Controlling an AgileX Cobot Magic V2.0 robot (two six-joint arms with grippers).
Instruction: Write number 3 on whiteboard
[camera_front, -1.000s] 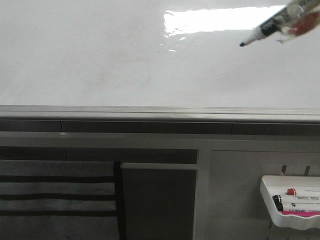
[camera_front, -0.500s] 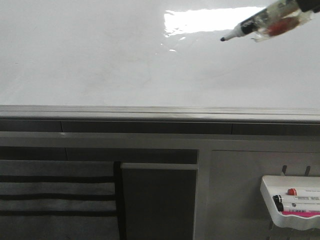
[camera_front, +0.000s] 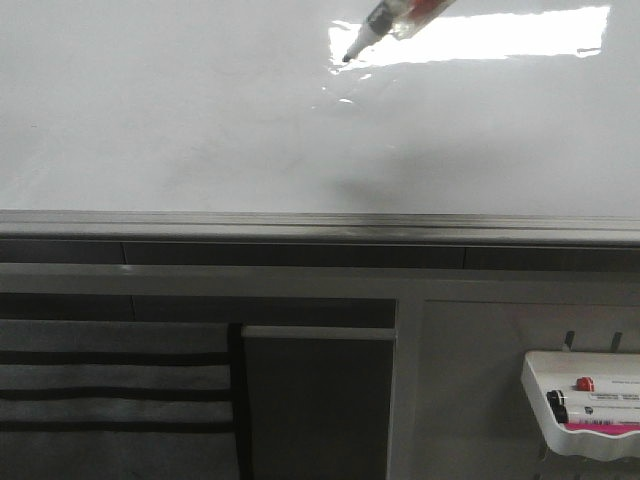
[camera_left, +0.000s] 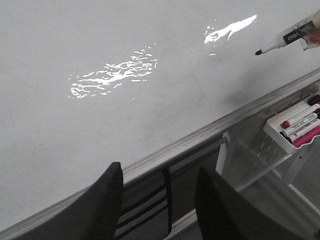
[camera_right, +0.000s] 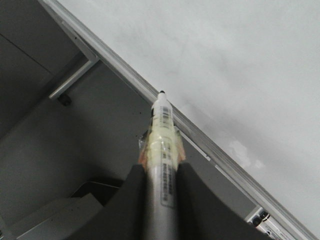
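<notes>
The whiteboard is glossy white with glare and a grey metal bottom edge. No number 3 or any marker stroke shows on it. My right gripper is shut on a white marker wrapped in yellowish tape, its black tip pointing ahead. In the front view the marker enters from the top, its tip close to the board by the glare patch; I cannot tell if it touches. The marker also shows in the left wrist view. My left gripper is open and empty, below the board's edge.
A small white marker tray hangs at the lower right under the board and holds several markers; it also shows in the left wrist view. Below the board stand a grey frame and a dark panel.
The marker has moved left and up across the board, from the upper right to the top middle. The left gripper's earlier state is not shown.
</notes>
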